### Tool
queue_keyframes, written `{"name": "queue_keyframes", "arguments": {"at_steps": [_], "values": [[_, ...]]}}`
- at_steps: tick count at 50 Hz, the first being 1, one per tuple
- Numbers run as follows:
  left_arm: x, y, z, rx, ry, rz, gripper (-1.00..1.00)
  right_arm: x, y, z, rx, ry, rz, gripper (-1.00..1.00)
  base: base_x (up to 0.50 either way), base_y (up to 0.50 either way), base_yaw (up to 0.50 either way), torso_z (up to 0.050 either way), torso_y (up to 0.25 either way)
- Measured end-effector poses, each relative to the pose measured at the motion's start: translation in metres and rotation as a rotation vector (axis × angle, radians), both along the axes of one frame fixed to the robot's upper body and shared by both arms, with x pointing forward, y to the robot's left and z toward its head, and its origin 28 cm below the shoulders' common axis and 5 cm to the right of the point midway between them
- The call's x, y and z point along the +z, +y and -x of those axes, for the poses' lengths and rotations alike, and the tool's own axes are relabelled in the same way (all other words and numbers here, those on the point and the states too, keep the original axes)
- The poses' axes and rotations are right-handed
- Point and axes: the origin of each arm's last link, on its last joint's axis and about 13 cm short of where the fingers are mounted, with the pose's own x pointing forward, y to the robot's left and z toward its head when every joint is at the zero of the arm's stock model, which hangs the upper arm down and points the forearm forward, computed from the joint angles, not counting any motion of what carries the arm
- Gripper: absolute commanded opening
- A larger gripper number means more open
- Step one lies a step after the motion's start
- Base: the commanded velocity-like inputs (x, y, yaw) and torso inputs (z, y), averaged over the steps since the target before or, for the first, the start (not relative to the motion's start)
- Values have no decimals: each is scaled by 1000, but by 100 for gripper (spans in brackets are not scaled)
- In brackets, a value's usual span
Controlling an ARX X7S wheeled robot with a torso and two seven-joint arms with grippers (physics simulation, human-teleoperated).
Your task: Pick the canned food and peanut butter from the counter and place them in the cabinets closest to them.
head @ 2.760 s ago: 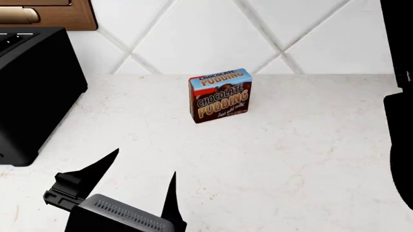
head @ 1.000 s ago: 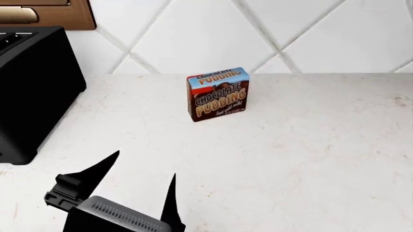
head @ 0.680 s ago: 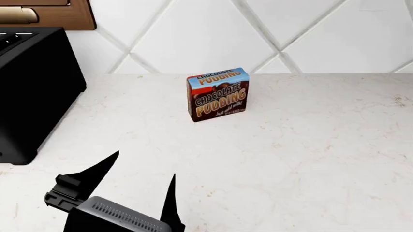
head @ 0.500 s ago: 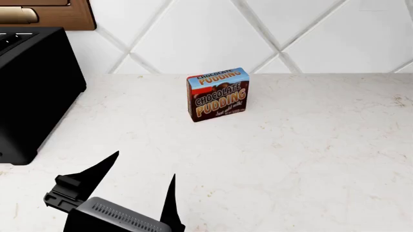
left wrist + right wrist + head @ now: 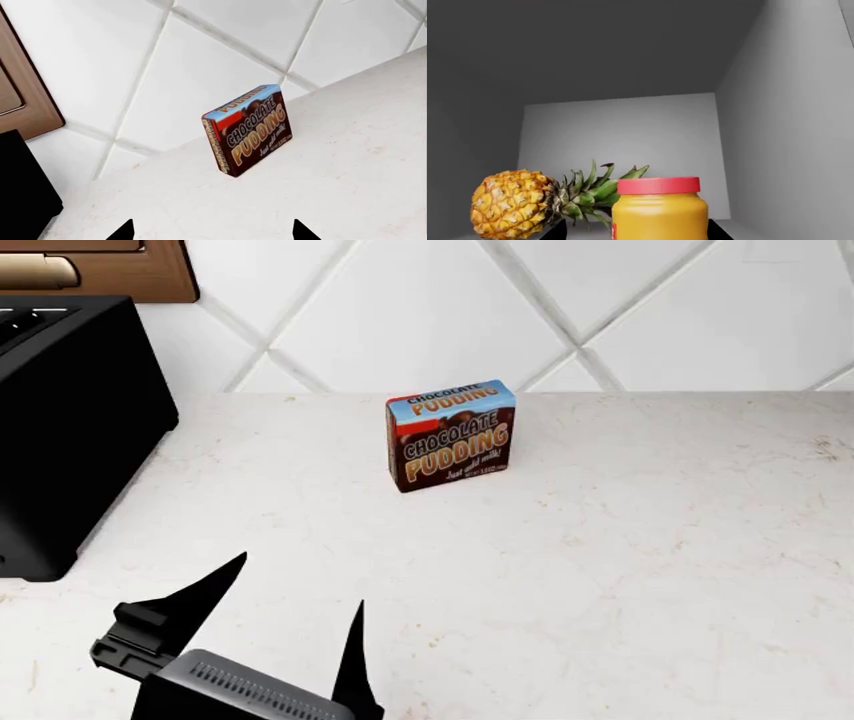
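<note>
my right claw (image 5: 635, 231): only the tips show either side of the peanut butter (image 5: 659, 210), grip not clear | jar upright inside a grey cabinet, pineapple (image 5: 527, 202) lying just beside it | my left claw (image 5: 296, 622): spread, empty, above the worktop (image 5: 641, 570), chocolate pudding box (image 5: 451, 435) well ahead

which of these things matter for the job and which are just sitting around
Job: peanut butter, inside a grey cabinet at the right end effector; counter; left end effector.

Lying about: chocolate pudding box, black appliance, pineapple.

Canned food: not visible.
</note>
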Motion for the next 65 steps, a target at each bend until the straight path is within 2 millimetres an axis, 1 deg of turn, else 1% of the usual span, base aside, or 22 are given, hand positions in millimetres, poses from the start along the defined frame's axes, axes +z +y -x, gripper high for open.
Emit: {"name": "queue_keyframes", "arguments": {"at_steps": [14, 21, 26, 37, 56, 65], "values": [[0, 0, 1, -4, -2, 2, 100, -9, -1, 30, -48, -95, 19, 100, 0, 0, 0, 0, 0], [0, -1, 1, -8, -2, 1, 100, -18, -3, 42, -55, -95, 11, 100, 0, 0, 0, 0, 0], [0, -2, 1, -11, 0, 0, 100, -26, -4, 49, -48, -58, 5, 100, 0, 0, 0, 0, 0], [1, -4, 0, -17, 1, -6, 100, -40, -9, 59, -30, 34, 1, 100, 0, 0, 0, 0, 0], [2, -6, -1, -24, 2, -10, 100, -54, -12, 69, -23, 88, 16, 100, 0, 0, 0, 0, 0], [1, -5, 0, -23, 2, -6, 100, -72, -15, 74, -12, 128, 31, 100, 0, 0, 0, 0, 0]]}}
